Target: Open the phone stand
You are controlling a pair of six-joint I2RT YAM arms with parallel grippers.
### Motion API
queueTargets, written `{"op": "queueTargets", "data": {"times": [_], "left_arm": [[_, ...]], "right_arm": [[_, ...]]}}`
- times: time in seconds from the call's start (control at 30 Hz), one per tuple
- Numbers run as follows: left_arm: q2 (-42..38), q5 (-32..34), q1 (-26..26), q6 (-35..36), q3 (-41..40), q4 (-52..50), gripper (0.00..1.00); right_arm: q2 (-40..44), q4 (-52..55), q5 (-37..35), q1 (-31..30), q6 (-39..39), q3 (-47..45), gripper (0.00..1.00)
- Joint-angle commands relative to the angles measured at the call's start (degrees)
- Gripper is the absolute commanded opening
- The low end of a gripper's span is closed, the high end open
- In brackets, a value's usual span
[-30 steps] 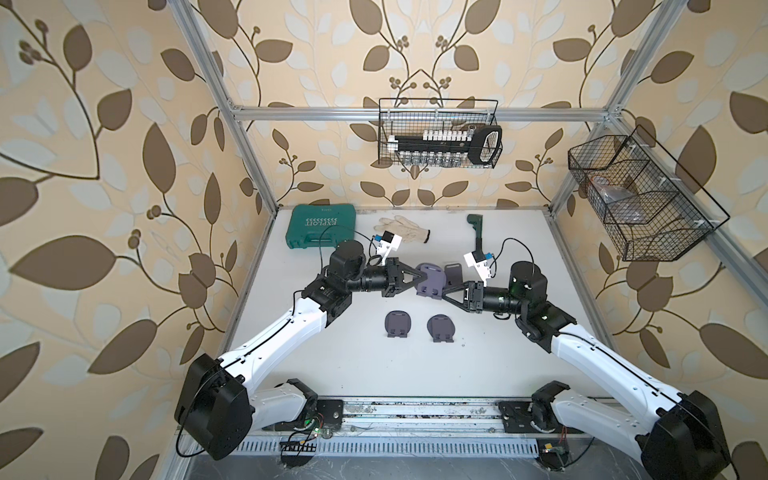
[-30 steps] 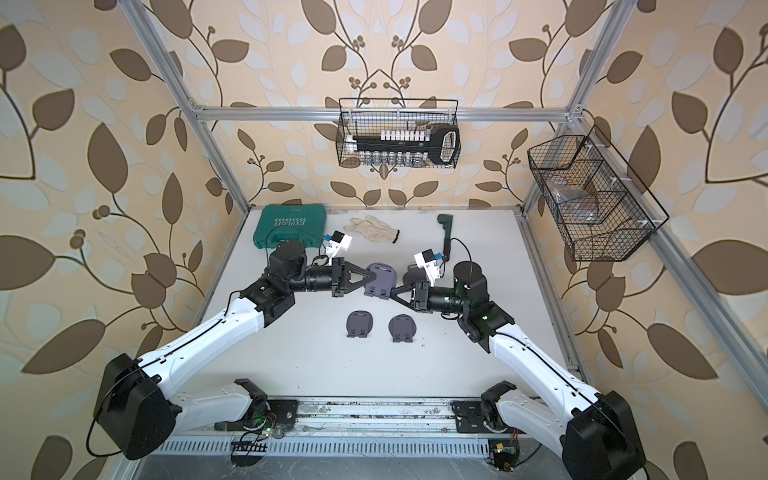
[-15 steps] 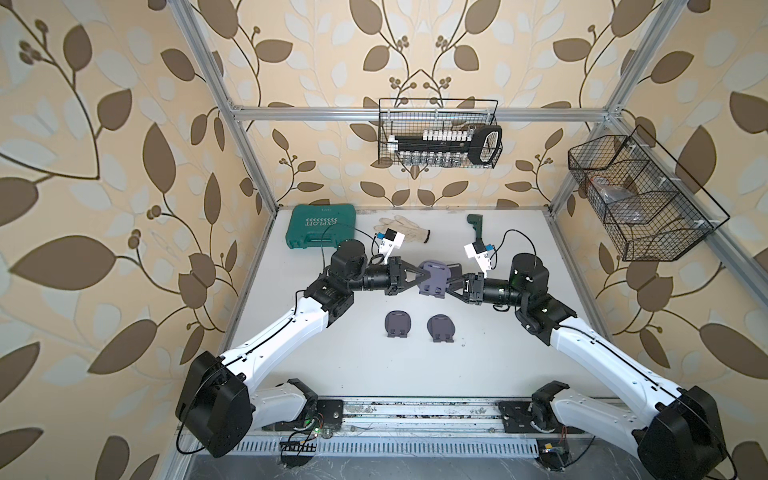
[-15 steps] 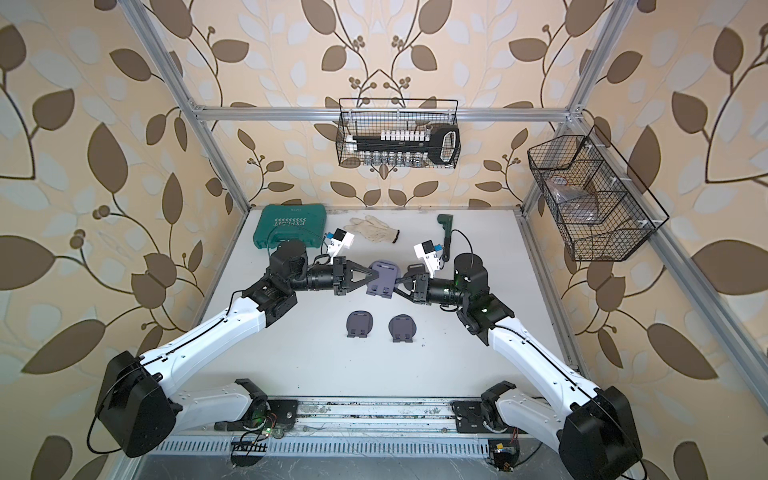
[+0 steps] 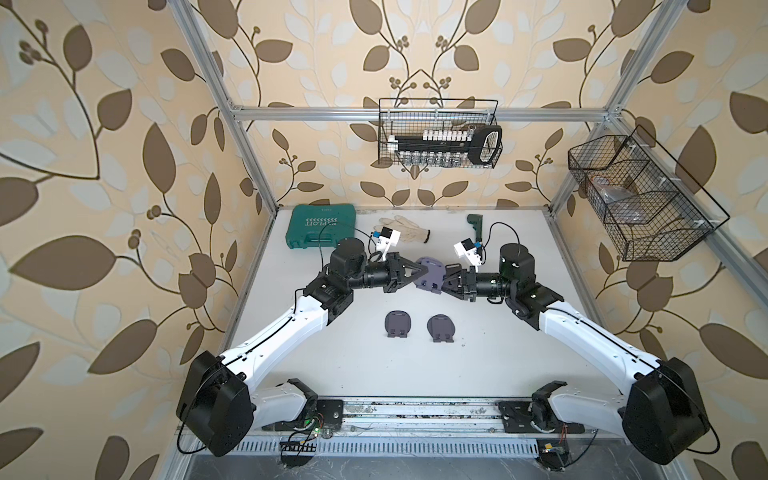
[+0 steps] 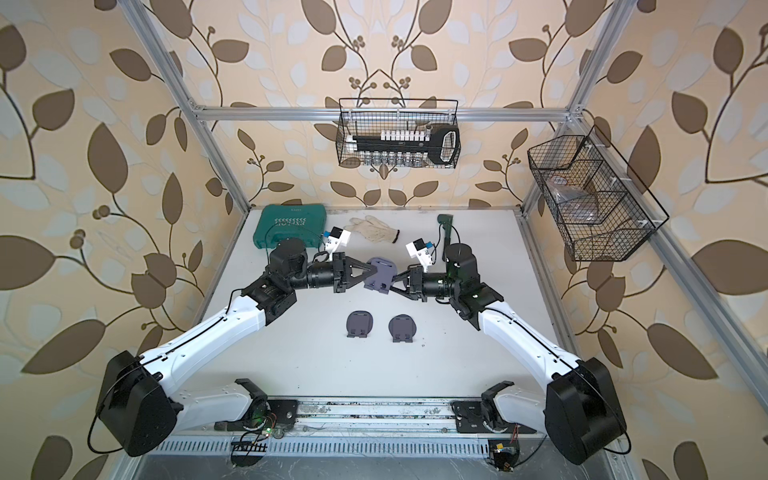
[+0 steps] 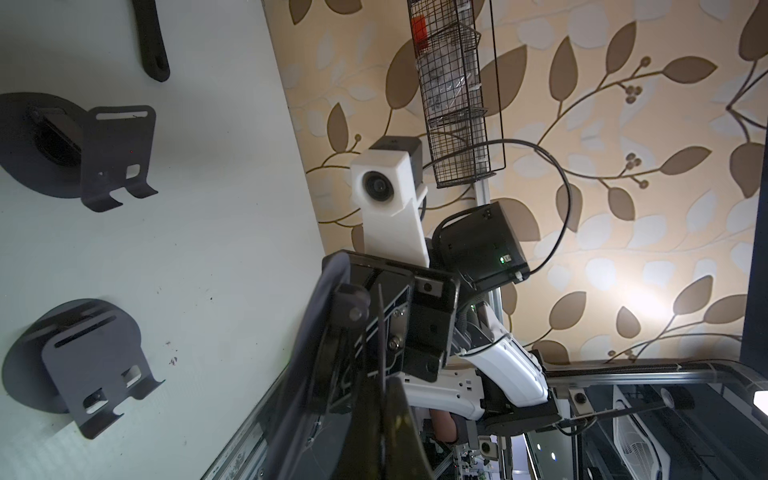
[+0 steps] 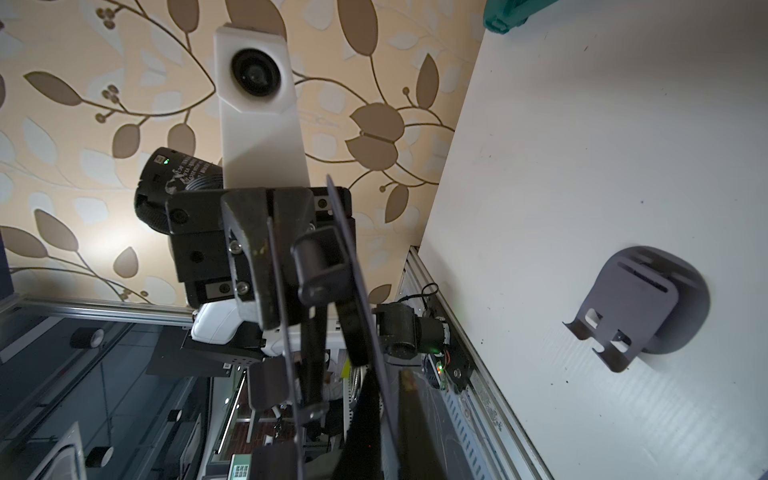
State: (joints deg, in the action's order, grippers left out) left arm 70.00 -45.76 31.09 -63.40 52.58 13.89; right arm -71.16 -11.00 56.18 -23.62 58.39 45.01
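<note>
Twice pinched: holds grey-violet folding metal phone stand (image 5: pixel 432 272) aloft between left gripper (image 5: pixel 424 272) and right gripper (image 5: pixel 444 286), both clamped on it. Seemingly mid-opening; next calls for swinging plates apart at hinge.

White arm links (image 5: pixel 291 328), black joint housings (image 5: pixel 216 409), white wrist-camera mounts (image 5: pixel 390 239) on both arms.

A green case (image 5: pixel 322 227), white glove (image 5: pixel 405 229) and dark tool (image 5: pixel 474 224) lie at the rear.
</note>
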Motion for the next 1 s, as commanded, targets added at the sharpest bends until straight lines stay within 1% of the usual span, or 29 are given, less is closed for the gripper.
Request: {"op": "queueTargets", "data": {"times": [0.0, 0.07, 0.17, 0.27, 0.33, 0.37, 0.43, 0.47, 0.5, 0.53, 0.6, 0.67, 0.8, 0.83, 0.9, 0.97], "left_arm": [[-3.68, -2.82, 2.51, 0.07, 8.17, 19.14, 0.0], [-2.99, -2.98, 2.47, 0.05, 8.2, 21.59, 0.0], [-1.98, -3.14, 2.35, -0.05, 7.46, 27.35, 0.0], [-1.71, -2.3, 2.2, 2.37, 7.96, 27.08, 0.0], [-1.01, -2.09, 1.73, 2.84, 9.48, 23.3, 0.0], [-0.44, -2.38, 1.43, 2.88, 10.37, 20.76, 0.0], [-0.05, -2.23, 1.2, 3.41, 10.83, 17.6, 0.0], [0.08, -2.07, 1.25, 4.55, 11.32, 13.94, 0.0], [0.27, -2.05, 1.26, 5.3, 11.68, 10.36, 0.0], [0.4, -2.01, 1.27, 5.35, 11.31, 9.23, 0.0], [0.3, -1.46, 1.26, 3.96, 9.29, 9.0, 0.0], [0.31, -0.45, 1.33, 1.83, 6.97, 10.3, 0.0], [0.81, 2.26, 1.42, -4.8, 1.65, 17.13, 0.0], [1.08, 2.7, 1.42, -6.16, 0.74, 18.64, 0.0], [1.45, 3.85, 1.43, -8.19, -0.9, 20.88, 0.0], [1.53, 4.52, 1.38, -8.88, -1.62, 21.67, 0.0]], "right_arm": [[-5.18, 1.21, 4.02, -2.05, 4.84, -3.47, 0.0], [-6.75, -1.92, 4.94, -2.05, 7.35, -3.71, 0.0], [-8.24, -3.51, 6.16, -2.05, 8.94, -3.16, 0.0], [-8.98, -3.88, 6.89, -2.0, 9.98, -2.81, 0.0], [-9.01, -2.59, 7.27, -1.87, 9.63, -2.55, 0.0], [-8.62, -0.29, 6.97, -1.71, 8.29, -2.07, 0.0], [-6.98, 7.32, 5.38, -1.12, 2.98, -0.19, 0.0], [-5.54, 10.24, 4.22, -0.71, 0.55, 0.7, 0.0], [-3.85, 12.01, 3.1, -0.12, -0.87, 1.57, 0.0], [-2.53, 14.18, 2.04, 0.49, -2.54, 2.68, 0.0], [0.73, 19.45, -1.36, 1.65, -7.39, 5.42, 0.0], [3.45, 22.33, -4.08, 2.46, -11.31, 7.39, 0.0], [5.15, 21.03, -4.81, 3.49, -11.87, 8.59, 0.0], [5.07, 20.98, -5.18, 3.46, -11.98, 8.65, 0.04], [5.06, 19.54, -5.6, 3.43, -11.56, 8.09, 0.17], [4.95, 18.11, -5.78, 3.48, -11.12, 7.45, 0.22]]}}
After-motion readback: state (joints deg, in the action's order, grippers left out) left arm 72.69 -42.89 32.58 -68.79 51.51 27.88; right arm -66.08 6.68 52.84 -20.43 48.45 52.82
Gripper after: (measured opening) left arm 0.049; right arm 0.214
